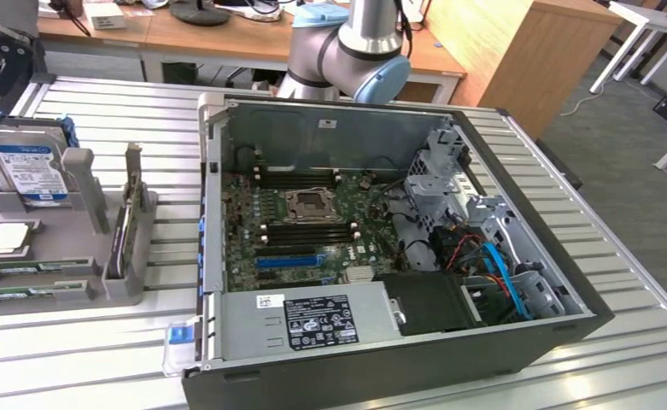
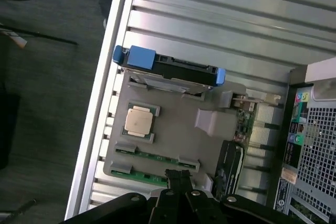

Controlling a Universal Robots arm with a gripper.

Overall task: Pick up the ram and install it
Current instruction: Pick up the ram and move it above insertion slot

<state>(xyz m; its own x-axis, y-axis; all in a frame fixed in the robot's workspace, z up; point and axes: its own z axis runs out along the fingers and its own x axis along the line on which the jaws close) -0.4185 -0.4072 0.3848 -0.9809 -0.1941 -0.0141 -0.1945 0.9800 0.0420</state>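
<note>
The step in hand is the approach for picking. The gripper [image 2: 179, 173] hangs over the gray holder [image 2: 176, 137] with its fingers narrow and empty, just above the ram [image 2: 143, 176], which stands upright there. I judge that a grasp needs the fingers opened across the thin board.

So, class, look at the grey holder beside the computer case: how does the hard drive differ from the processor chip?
The hard drive stands upright on its edge; the processor chip lies flat. The hard drive is clearly larger than the processor chip. The hard drive carries a blue-and-white label and blue side rails; the processor chip has a plain pale top. Both sit in the grey holder, outside the computer case.
</note>
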